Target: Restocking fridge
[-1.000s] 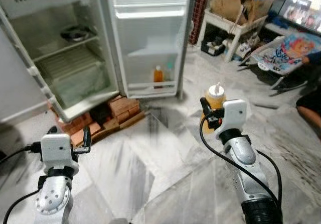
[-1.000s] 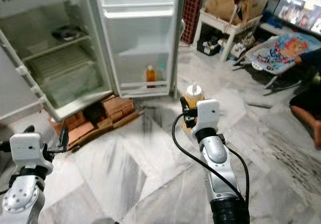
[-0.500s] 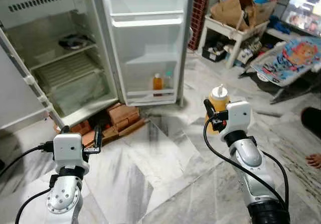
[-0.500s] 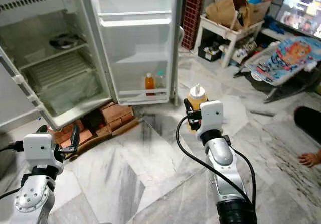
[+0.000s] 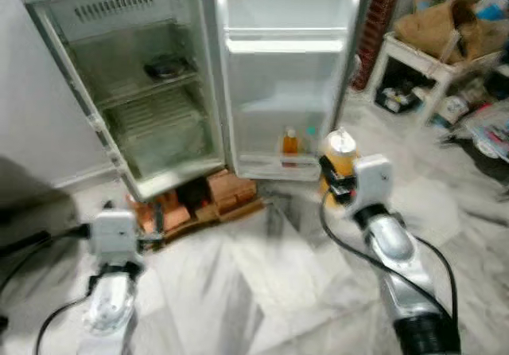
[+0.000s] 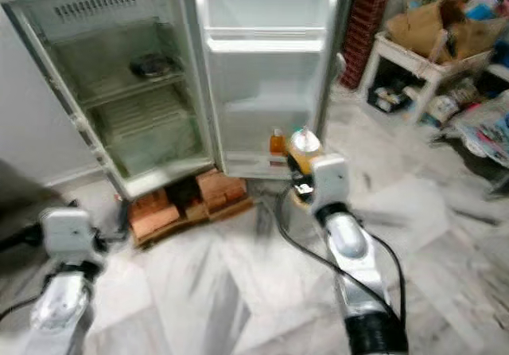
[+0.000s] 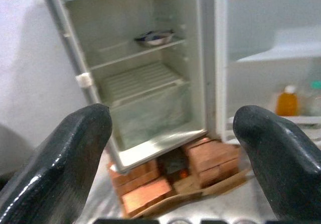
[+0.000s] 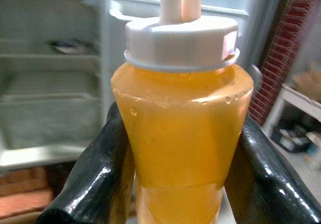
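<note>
While standing before the open fridge (image 5: 159, 92), holding an upright bottle (image 8: 180, 133) of orange liquid with a white cap, pinched between the right gripper (image 8: 178, 174) fingers, raised in front of the fridge door (image 5: 290, 76). Showing up close in the right wrist view: droplets inside the bottle's shoulder. Hanging low and spread with nothing between the fingers: the left gripper (image 7: 173, 148). Revealing through the left wrist view a dish (image 7: 155, 37) on the upper shelf, a small orange bottle (image 7: 288, 102) in the door rack, and bricks (image 7: 150, 184) under the fridge.
</note>
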Robot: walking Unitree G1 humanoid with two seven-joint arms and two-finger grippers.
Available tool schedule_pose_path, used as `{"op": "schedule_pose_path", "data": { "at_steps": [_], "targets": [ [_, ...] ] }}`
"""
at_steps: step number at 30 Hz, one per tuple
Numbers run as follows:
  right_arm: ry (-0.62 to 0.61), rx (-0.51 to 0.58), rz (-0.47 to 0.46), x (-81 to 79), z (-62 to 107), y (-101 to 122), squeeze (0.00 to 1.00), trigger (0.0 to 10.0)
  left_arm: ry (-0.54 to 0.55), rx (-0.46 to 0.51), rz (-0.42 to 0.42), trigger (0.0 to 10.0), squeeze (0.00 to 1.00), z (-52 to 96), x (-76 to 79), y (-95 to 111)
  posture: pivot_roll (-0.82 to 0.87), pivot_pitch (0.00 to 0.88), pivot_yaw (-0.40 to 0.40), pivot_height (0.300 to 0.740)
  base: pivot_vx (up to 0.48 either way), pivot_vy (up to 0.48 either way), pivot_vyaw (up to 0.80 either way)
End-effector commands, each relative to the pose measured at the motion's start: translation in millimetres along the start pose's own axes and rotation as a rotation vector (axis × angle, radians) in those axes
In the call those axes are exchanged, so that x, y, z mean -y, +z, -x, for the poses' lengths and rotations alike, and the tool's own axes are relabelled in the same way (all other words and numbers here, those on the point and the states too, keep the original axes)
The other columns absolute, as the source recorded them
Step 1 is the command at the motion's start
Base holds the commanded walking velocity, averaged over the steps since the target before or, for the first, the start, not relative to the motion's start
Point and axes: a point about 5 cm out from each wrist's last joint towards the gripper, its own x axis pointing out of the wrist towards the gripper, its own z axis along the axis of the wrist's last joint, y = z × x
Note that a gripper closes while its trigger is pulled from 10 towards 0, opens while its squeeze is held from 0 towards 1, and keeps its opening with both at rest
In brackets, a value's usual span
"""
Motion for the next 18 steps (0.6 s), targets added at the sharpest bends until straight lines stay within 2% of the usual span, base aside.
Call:
{"op": "schedule_pose_path", "data": {
  "at_steps": [1, 5, 7, 10, 18],
  "targets": [
    [0.021, 0.045, -0.018, -6.6, -5.1, 9.8, 0.00, 10.0, 0.021, 0.000, -0.032, 10.0, 0.00, -0.3, -8.1, 0.9, 0.04, 0.037, -0.009, 0.740, 0.382, 0.000, 0.00],
    [0.045, 0.039, 0.018, -7.9, -5.8, 9.5, 0.00, 10.0, 0.020, -0.004, -0.030, 10.0, 0.00, -0.2, -7.4, 0.3, 0.04, 0.040, -0.008, 0.740, 0.382, 0.000, 0.00],
    [0.055, 0.045, 0.054, -7.9, -4.7, 9.5, 0.00, 10.0, 0.017, -0.005, -0.032, 10.0, 0.00, -0.5, -6.5, 0.2, 0.03, 0.042, -0.010, 0.740, 0.384, 0.000, 0.80],
    [0.050, 0.046, 0.024, -6.8, -4.3, 9.4, 0.00, 10.0, 0.017, -0.007, -0.033, 10.0, 0.00, -1.1, -6.1, 0.2, 0.03, 0.044, -0.011, 0.740, 0.381, 0.000, 0.80],
    [0.063, 0.053, 0.022, -8.3, -6.8, 11.4, 0.00, 10.0, 0.020, -0.009, -0.038, 10.0, 0.00, -2.4, -5.6, 0.0, 0.03, 0.046, -0.011, 0.740, 0.382, 0.000, 0.79]
  ]
}}
